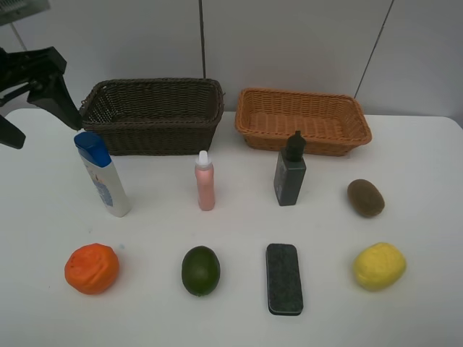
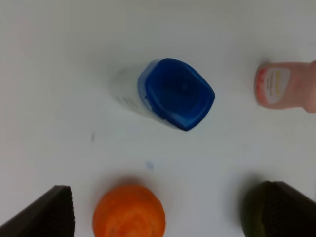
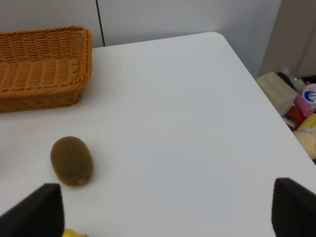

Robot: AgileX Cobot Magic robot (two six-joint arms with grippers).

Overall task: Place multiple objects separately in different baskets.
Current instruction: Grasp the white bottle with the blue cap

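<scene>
The left gripper (image 2: pixel 167 212) is hovering over the left side of the white table (image 1: pixel 239 231), its jaws spread wide and holding nothing. Directly beneath it the white plastic bottle with a blue cap (image 1: pixel 105 177) is standing upright. In front of that bottle the round orange fruit (image 1: pixel 92 268) is resting, and behind it the dark brown woven wicker basket (image 1: pixel 152 137) is sitting at the table's far edge. Near the middle, the slim pink bottle with a white cap (image 1: pixel 205 184) is standing upright, with the dark green avocado (image 1: pixel 200 270) lying in front of it. Further right, the dark grey rectangular bottle (image 1: pixel 290 177) is standing just before the light orange-tan wicker basket (image 1: pixel 318 97), and the dark flat eraser block (image 1: pixel 283 278) is lying in the front row. At the right end, the brown fuzzy kiwi (image 1: pixel 365 197) and the yellow lemon (image 1: pixel 379 266) are lying apart from each other. The right gripper (image 3: pixel 163 210) is hanging above this end, near the kiwi, its jaws likewise spread wide and gripping nothing. All eight items are lying outside both baskets.
</scene>
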